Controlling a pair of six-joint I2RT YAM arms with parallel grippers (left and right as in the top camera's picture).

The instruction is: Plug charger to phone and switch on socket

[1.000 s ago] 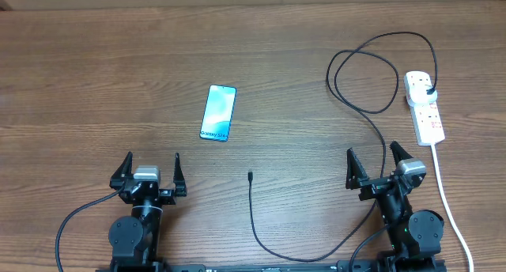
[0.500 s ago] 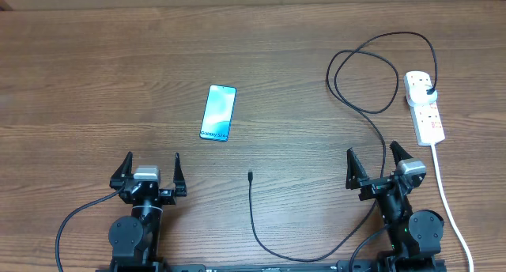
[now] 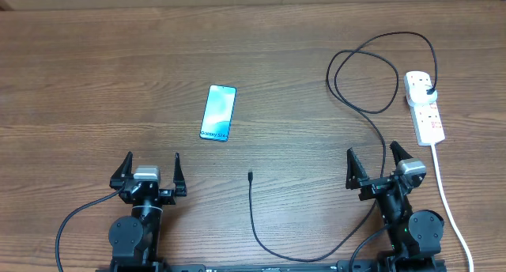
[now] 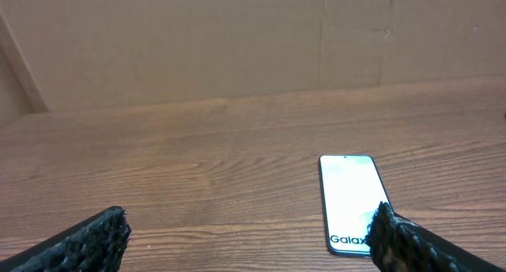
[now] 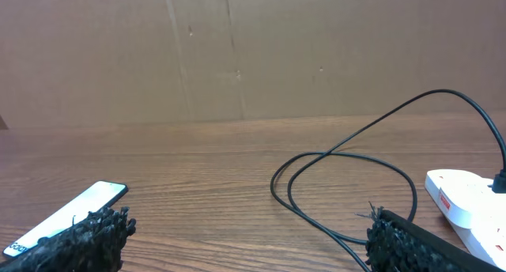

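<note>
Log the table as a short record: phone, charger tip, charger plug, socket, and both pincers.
phone: flat, screen up, nothing plugged in
charger: black cable looping across the table
connector tip: loose, nearer the robot than the phone, apart from it
plug: seated in the socket's far end
socket: white strip at right; switch state unreadable
left pincer: open, empty
right pincer: open, empty
</note>
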